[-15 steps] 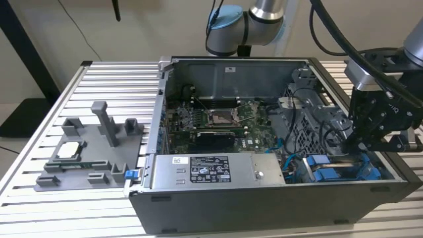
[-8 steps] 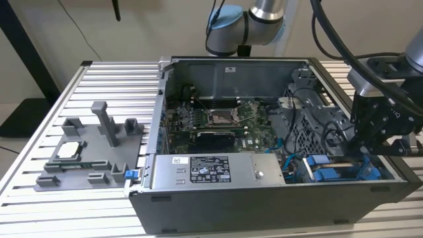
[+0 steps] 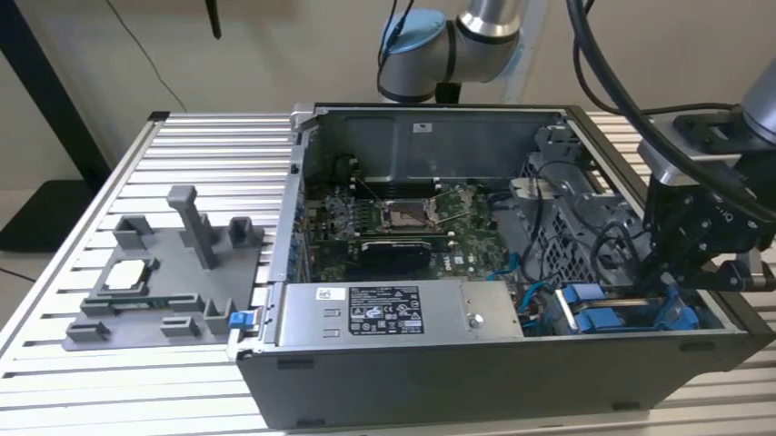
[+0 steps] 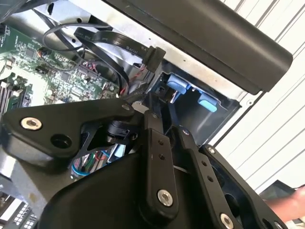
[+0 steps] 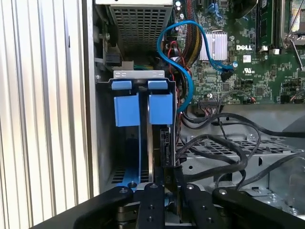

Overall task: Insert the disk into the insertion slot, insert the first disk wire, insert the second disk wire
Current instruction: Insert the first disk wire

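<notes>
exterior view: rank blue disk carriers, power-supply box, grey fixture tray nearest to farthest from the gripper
1. blue disk carriers, beside the gripper
2. power-supply box, mid case
3. grey fixture tray, exterior view's far left

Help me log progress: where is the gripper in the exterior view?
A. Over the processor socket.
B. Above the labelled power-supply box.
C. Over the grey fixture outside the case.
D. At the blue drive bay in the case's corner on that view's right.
D: the gripper hangs right over the blue drive bay in the corner of the open case on the exterior view's right.
</notes>
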You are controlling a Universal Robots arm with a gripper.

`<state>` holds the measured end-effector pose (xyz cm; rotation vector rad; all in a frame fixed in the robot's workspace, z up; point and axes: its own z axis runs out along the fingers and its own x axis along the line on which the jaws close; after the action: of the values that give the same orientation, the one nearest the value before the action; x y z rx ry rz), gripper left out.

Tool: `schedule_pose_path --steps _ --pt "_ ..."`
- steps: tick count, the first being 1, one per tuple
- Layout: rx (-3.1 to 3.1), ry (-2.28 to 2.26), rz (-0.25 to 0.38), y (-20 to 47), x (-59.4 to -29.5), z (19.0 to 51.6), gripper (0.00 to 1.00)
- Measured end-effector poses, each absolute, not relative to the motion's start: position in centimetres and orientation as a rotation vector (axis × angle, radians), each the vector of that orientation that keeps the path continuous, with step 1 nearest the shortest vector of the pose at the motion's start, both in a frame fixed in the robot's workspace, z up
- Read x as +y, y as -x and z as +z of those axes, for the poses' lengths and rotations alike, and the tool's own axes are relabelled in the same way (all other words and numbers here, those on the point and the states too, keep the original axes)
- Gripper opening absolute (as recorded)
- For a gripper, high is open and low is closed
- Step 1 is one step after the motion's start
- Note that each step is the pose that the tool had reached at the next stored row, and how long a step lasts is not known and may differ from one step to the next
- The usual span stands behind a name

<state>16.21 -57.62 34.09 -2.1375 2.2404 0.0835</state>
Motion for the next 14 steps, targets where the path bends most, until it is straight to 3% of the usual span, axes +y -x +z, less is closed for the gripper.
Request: schedule_pose_path --steps 14 --pt "2.238 2.135 0.088 -16.22 -57.37 33.82 0.0"
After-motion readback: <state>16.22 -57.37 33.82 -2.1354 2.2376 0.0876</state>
